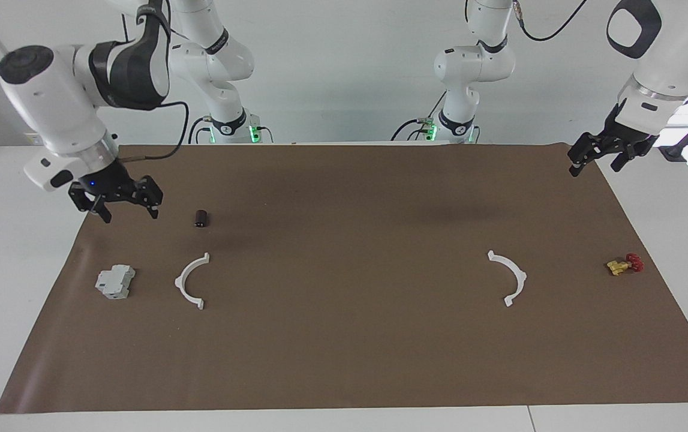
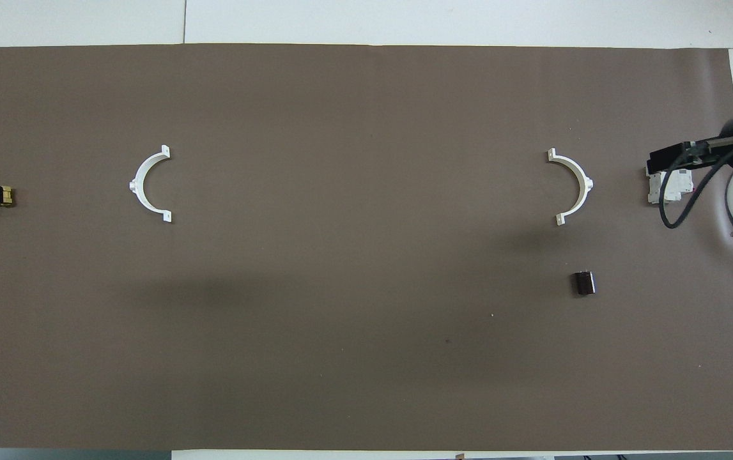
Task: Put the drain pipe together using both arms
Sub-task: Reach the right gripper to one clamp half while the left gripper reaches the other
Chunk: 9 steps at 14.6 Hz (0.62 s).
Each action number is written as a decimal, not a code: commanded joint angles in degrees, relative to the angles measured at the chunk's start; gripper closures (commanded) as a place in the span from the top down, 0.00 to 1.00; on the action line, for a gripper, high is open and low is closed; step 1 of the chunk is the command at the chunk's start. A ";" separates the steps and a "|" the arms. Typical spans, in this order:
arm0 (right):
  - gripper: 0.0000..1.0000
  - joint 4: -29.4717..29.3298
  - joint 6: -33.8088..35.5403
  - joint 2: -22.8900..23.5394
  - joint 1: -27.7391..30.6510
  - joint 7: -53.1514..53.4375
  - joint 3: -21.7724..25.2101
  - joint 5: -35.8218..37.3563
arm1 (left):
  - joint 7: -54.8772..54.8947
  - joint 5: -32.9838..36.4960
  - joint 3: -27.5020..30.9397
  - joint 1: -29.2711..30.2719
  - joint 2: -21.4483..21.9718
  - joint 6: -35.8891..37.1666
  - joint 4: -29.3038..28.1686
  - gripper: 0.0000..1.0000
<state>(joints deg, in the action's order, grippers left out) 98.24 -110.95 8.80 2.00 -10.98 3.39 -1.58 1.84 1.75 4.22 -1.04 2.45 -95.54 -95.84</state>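
With my left tool (image 1: 603, 157) and right tool (image 1: 117, 201) both spread and raised over the tabletop (image 1: 344, 360) edges, each half-ring (image 1: 190, 280) (image 1: 510, 278) lies well inward of its tool, so a thin, flat rim could skid when pinched.

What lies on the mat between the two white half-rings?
Nothing: between the half-ring at the right arm's end and the half-ring at the left arm's end only bare brown mat shows, in both views.
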 commanded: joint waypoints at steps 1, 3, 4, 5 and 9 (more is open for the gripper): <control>1.00 4.47 -10.46 4.20 -0.41 -1.50 -0.58 -2.02 | 0.89 -0.34 0.09 0.07 0.89 -1.05 -1.45 1.00; 1.00 10.28 -17.86 5.43 -1.47 -1.76 -0.58 -2.02 | 0.89 -0.25 0.09 -0.10 -0.16 -2.97 -1.63 1.00; 1.00 11.44 -19.55 6.40 -1.38 -3.07 -0.58 -2.02 | 0.89 -0.25 0.09 -0.19 -0.69 -4.64 -2.50 1.00; 1.00 11.62 -20.26 7.89 -1.12 -4.21 -0.58 -2.02 | 0.89 -0.25 0.00 -0.19 -0.87 -7.27 -4.42 1.00; 0.82 11.54 -23.86 12.55 0.81 -7.99 -0.67 -2.29 | 0.89 -0.16 0.00 -0.28 -3.67 -14.14 -8.39 1.00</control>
<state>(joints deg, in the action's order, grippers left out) 109.47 -132.80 19.78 1.27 -15.67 3.06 -2.48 1.92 1.75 4.17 -1.08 0.22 -106.42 -102.43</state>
